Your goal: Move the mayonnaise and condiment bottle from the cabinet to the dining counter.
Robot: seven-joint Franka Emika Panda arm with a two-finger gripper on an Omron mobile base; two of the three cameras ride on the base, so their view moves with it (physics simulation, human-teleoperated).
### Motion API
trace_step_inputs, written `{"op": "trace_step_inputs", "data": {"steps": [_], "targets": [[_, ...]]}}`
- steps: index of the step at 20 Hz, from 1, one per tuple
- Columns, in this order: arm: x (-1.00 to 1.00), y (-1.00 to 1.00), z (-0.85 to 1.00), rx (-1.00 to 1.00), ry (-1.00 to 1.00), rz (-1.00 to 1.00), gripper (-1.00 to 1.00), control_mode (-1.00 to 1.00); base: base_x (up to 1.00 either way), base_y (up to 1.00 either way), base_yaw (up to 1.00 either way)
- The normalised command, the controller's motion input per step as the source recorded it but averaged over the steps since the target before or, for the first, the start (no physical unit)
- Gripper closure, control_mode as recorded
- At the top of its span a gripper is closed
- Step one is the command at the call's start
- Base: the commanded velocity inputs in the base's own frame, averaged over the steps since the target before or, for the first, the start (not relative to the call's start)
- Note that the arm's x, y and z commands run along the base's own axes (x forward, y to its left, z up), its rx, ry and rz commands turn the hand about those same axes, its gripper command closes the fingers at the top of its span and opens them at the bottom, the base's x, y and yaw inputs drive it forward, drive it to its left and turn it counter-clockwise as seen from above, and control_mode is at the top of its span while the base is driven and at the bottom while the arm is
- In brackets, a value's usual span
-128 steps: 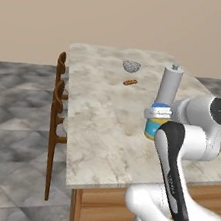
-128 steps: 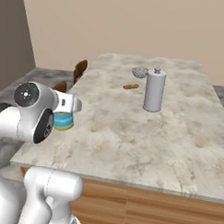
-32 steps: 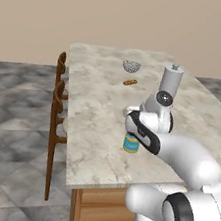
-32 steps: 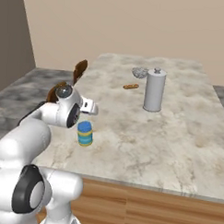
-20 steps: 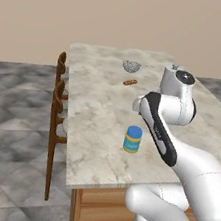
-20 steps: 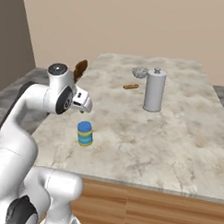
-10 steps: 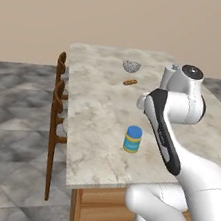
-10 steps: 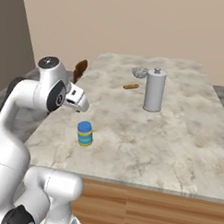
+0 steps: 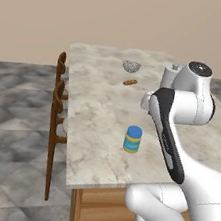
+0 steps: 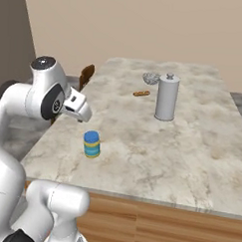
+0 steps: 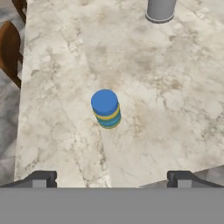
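The mayonnaise (image 9: 133, 139) (image 10: 92, 144) (image 11: 106, 108), a short jar with a blue lid, stands upright by itself on the dining counter (image 9: 96, 115) (image 10: 192, 141) (image 11: 166, 105), close to its near edge. My gripper (image 10: 85, 115) (image 11: 111, 179) hangs above and behind the jar, well apart from it. Its fingers are spread wide, so it is open with nothing between them. The condiment bottle and the cabinet are out of view.
A tall grey cylinder with a knob top (image 9: 169, 77) (image 10: 166, 97) (image 11: 160, 9) stands farther back on the counter. Behind it lie a small grey bowl (image 9: 131, 66) (image 10: 151, 78) and a small brown item (image 9: 130, 82) (image 10: 140, 93). Wooden chairs (image 9: 58, 104) (image 10: 86, 74) line the left side.
The arm has lifted and drawn back from the jar, with the fingers staying wide apart. The jar has stayed where it stood on the counter.
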Motion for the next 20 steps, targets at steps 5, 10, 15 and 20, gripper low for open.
{"op": "trace_step_inputs", "data": {"steps": [5, 10, 15, 20], "targets": [[-0.22, 0.0, 0.16, 0.0, -0.08, 0.0, -1.0, -1.0, 0.0, 0.0, 0.0], [-0.19, 0.0, 0.22, 0.0, -0.06, 0.0, -1.0, -1.0, 0.0, 0.0, 0.0], [-0.17, 0.0, 0.1, 0.0, -0.03, 0.01, -1.0, 1.0, -0.03, 0.0, 0.0], [0.0, 0.0, 0.0, 0.0, 0.0, 0.0, -1.0, 1.0, -0.26, 0.0, 0.02]]}}
